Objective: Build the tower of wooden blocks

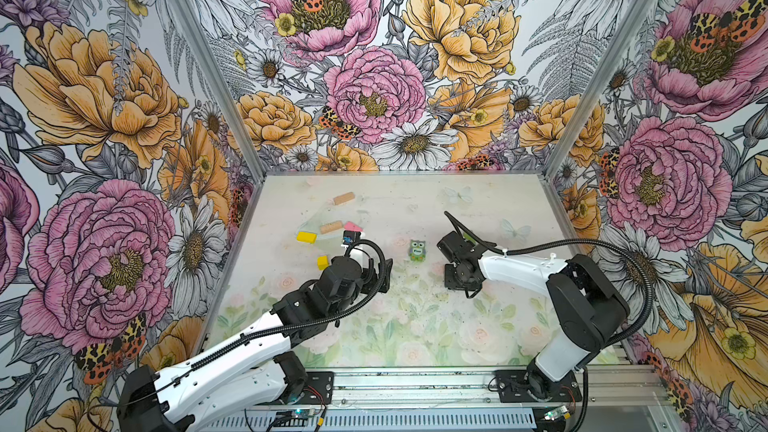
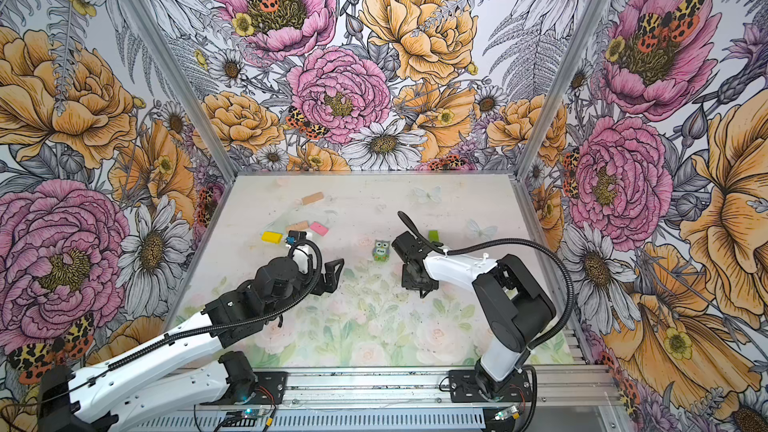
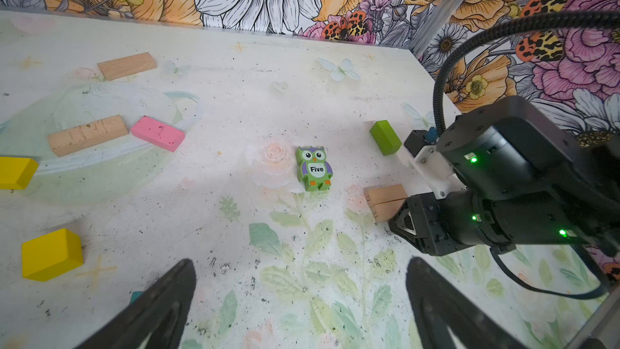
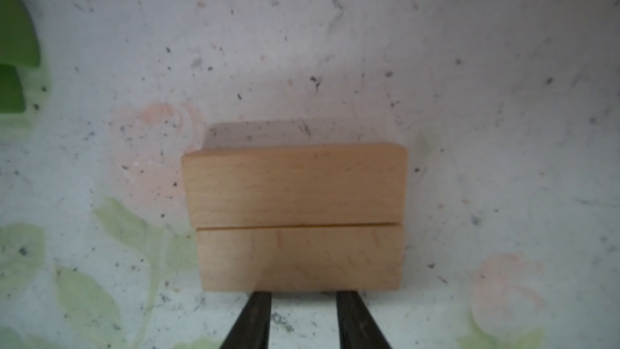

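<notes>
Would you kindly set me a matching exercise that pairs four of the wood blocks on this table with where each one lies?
Things:
1. owl-printed block
2. pink bar
3. lime-green bar
4. pair of tan bars

Places:
A. side by side, touching, at the fingertips of the right gripper
B. beside the end of a single tan bar
C. alone in the middle, printed "Five"
D. alone, farther back than the right gripper

Pairs: 1-C, 2-B, 3-D, 4-A.
</notes>
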Controlling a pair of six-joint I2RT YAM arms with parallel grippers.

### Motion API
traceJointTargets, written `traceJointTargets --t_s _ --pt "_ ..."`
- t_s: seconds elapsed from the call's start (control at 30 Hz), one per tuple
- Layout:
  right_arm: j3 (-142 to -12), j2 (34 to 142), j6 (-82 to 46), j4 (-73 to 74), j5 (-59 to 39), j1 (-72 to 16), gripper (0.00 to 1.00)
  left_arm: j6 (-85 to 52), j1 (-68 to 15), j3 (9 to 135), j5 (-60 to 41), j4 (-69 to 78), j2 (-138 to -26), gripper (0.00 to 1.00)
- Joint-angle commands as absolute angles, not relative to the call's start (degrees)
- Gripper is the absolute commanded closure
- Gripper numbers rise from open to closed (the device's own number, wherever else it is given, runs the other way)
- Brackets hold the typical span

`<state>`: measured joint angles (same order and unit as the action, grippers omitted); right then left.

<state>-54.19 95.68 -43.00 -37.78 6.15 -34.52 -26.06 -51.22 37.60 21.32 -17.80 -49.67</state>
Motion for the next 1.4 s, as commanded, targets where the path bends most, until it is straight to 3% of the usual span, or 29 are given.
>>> traceJointTargets --t_s 0.0,0.13,0.27,0.43,0.67,1.37 --pt "-55.08 94.97 -42.36 -36.91 4.26 -34.49 0.62 -26.06 -51.65 37.79 20.57 -17.67 -50.01 0.01" --pt "-53.73 86.90 -42.73 -38.84 3.77 -35.21 0.56 -25.79 -51.71 38.53 20.98 -17.87 -50.01 0.01" --pt "-53.14 81.54 -41.60 -41.98 7.06 -32.86 0.56 -25.49 -51.68 39.45 21.62 -17.67 -50.83 0.01" --pt "-51.16 83.40 -39.09 -41.75 8.04 -26.76 0.64 -25.77 -51.90 39.98 21.69 -16.99 -52.24 0.01" --pt "-49.77 85.64 -37.35 -39.50 7.15 -22.97 0.65 -26.28 -52.32 39.81 22.12 -16.19 -52.97 0.01" --pt "-45.62 84.89 -39.71 -37.06 2.25 -24.36 0.65 -25.58 -52.25 40.61 22.83 -16.22 -54.81 0.01"
